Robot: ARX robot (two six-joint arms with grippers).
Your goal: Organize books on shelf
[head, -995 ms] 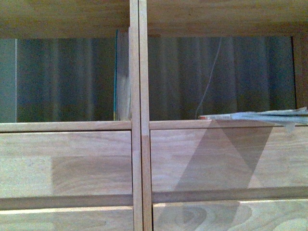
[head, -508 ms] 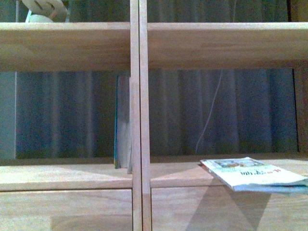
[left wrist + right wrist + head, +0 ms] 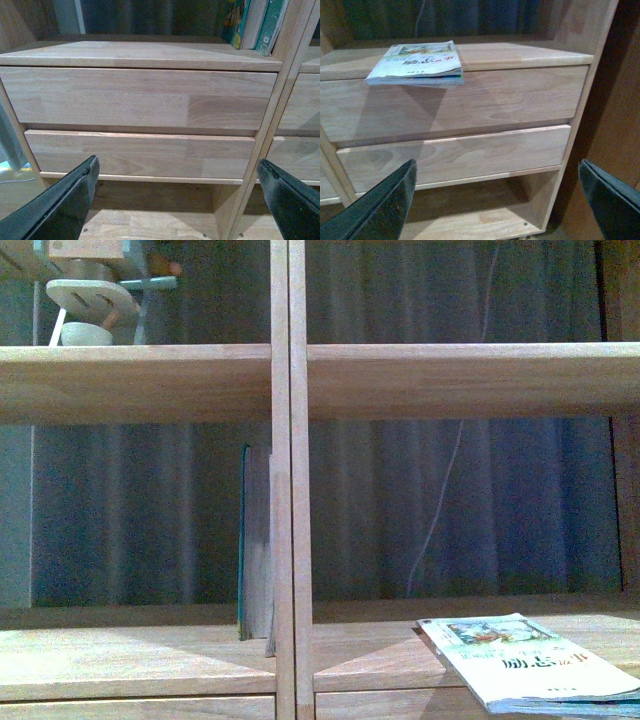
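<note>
The light-wood shelf [image 3: 290,490] fills the front view, with its central divider. A thin white paperback [image 3: 520,660] lies flat in the right compartment, overhanging the front edge; it also shows in the right wrist view [image 3: 417,62]. A teal book [image 3: 245,540] stands upright against the divider in the left compartment; teal books also show in the left wrist view [image 3: 252,22]. My left gripper [image 3: 177,200] is open and empty, below and in front of the left drawer fronts [image 3: 140,100]. My right gripper [image 3: 497,200] is open and empty, in front of the right drawer fronts [image 3: 470,105], below the paperback.
A wooden ornament and a white bowl [image 3: 90,300] sit on the upper left shelf. A thin white cable [image 3: 440,500] hangs in front of the dark curtain behind the right compartment. An open low compartment [image 3: 470,210] lies under the drawers. A dark wooden panel [image 3: 615,125] stands beside the shelf.
The front view has risen: the drawer fronts have dropped mostly out of sight, the upper shelf board and its ornament have come in, and the paperback's cover shows from above.
</note>
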